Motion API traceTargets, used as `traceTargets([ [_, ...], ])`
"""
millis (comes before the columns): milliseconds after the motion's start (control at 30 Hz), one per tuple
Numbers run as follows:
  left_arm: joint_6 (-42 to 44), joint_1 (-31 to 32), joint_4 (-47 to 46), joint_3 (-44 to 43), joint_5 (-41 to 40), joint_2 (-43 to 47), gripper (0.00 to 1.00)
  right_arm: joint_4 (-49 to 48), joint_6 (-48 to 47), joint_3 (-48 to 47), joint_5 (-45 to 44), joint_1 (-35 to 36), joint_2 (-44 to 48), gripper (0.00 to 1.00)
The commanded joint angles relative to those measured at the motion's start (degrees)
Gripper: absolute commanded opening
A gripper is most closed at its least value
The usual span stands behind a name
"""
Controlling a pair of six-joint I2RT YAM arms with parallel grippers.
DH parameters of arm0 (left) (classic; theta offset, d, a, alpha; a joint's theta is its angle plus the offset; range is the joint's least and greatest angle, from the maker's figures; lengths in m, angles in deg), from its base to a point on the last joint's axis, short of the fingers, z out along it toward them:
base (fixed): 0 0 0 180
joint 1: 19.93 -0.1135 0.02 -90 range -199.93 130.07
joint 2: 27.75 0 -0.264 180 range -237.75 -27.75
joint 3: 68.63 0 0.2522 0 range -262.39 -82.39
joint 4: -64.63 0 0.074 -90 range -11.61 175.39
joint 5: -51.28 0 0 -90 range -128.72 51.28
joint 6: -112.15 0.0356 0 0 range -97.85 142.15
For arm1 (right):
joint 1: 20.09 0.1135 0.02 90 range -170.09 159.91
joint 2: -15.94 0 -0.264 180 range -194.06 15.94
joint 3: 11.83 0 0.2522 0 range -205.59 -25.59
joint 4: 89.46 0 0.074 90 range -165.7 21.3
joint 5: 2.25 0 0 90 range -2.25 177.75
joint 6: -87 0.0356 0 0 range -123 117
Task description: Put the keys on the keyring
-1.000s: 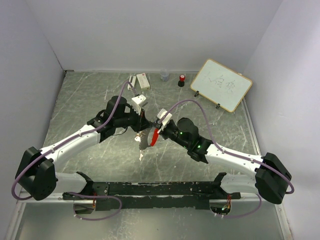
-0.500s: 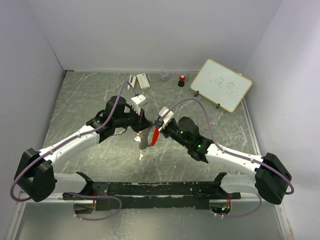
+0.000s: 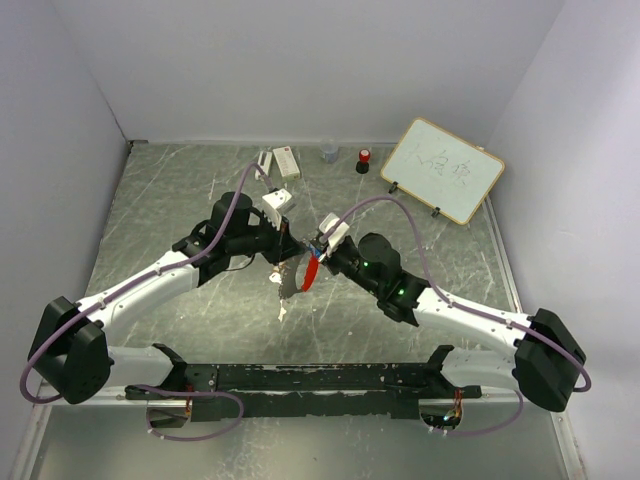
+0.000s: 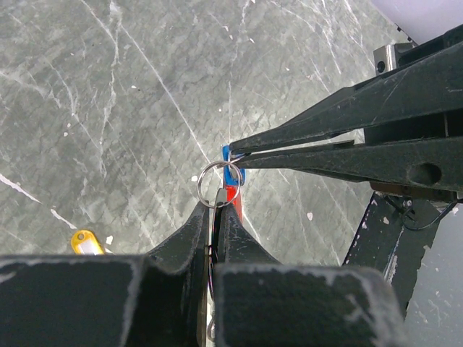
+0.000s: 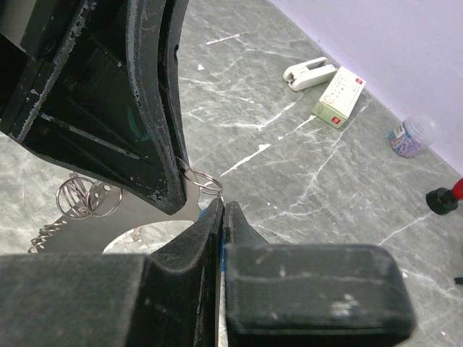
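Note:
The keyring hangs between both grippers above the table's middle. Its wire loop (image 4: 215, 184) juts from the tips of my left gripper (image 4: 217, 202), which is shut on it, with a thin grey metal strip also between the jaws. My right gripper (image 5: 224, 206) is shut on the blue tab (image 4: 234, 175), and its fingers (image 4: 311, 134) reach in from the right. The red tag (image 3: 310, 272) hangs below. A grey metal piece (image 3: 285, 283) with extra rings (image 5: 87, 199) dangles under the left gripper (image 3: 291, 257). One small yellow key (image 4: 85, 242) tag lies on the table.
At the back stand a whiteboard (image 3: 442, 170), a red-capped black stamp (image 3: 364, 158), a clear cup (image 3: 329, 151) and a white box (image 3: 286, 160). A white stapler-like item (image 5: 309, 72) lies beside the box. A black rail (image 3: 320, 378) spans the near edge.
The right gripper has edged slightly away from the left gripper. Both grips are unchanged.

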Motion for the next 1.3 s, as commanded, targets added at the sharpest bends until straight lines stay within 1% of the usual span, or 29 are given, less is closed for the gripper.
traceTargets([
  [0, 0.60, 0.38, -1.39, 0.74, -0.45, 0.15, 0.07, 2.35, -3.08, -2.47, -2.79, -1.12, 1.13, 0.00],
  [200, 0.49, 0.38, -1.72, 0.29, -1.42, -0.44, 0.07, 4.58, -4.76, -4.57, -2.18, -1.23, 0.57, 0.00],
  [267, 0.48, 0.31, -1.60, 0.24, -1.98, -0.53, 0.10, 5.21, -4.97, -5.09, -2.19, -1.26, 0.42, 0.00],
  [300, 0.40, 0.36, -1.69, 0.15, -2.19, -0.59, 0.14, 5.48, -5.04, -5.30, -2.13, -1.24, 0.36, 0.00],
  [367, 0.31, 0.35, -1.67, 0.02, -2.84, -0.64, 0.29, 5.71, -5.15, -5.43, -2.14, -1.32, 0.32, 0.00],
  [467, 0.31, 0.34, -0.90, -0.43, -4.51, -0.61, 0.46, 5.90, -5.36, -5.69, -2.19, -1.32, 0.56, 0.00],
  [500, 0.38, 0.36, -0.57, -0.55, -5.57, -0.39, 0.51, 6.03, -5.47, -5.85, -2.25, -1.30, 0.62, 0.00],
  [567, 0.40, 0.30, -0.27, -0.48, -7.22, 0.19, 0.54, 6.53, -5.68, -6.24, -2.34, -1.32, 0.67, 0.00],
  [633, 0.54, 0.36, -0.21, -0.43, -8.47, 0.88, 0.54, 7.16, -5.77, -6.77, -2.43, -1.31, 0.61, 0.00],
  [800, 1.05, 0.37, -2.08, 0.51, -10.30, 2.99, 0.50, 8.95, -5.83, -8.06, -2.71, -1.32, 0.06, 0.00],
  [933, 2.00, 0.33, -5.25, 1.88, -8.90, 4.58, 0.42, 11.77, -4.96, -10.40, -3.41, -1.31, -1.05, 0.00],
  [1067, 2.52, 0.42, -9.46, 3.62, -6.79, 5.73, 0.38, 15.37, -4.22, -12.85, -3.67, -1.32, -1.98, 0.00],
  [1200, 2.90, 0.57, -14.25, 5.88, -5.78, 6.62, 0.37, 18.11, -4.01, -14.56, -3.50, -1.40, -2.12, 0.00],
  [1267, 3.11, 0.62, -15.04, 6.39, -5.94, 6.47, 0.37, 18.70, -4.45, -14.75, -3.60, -1.41, -2.00, 0.00],
])
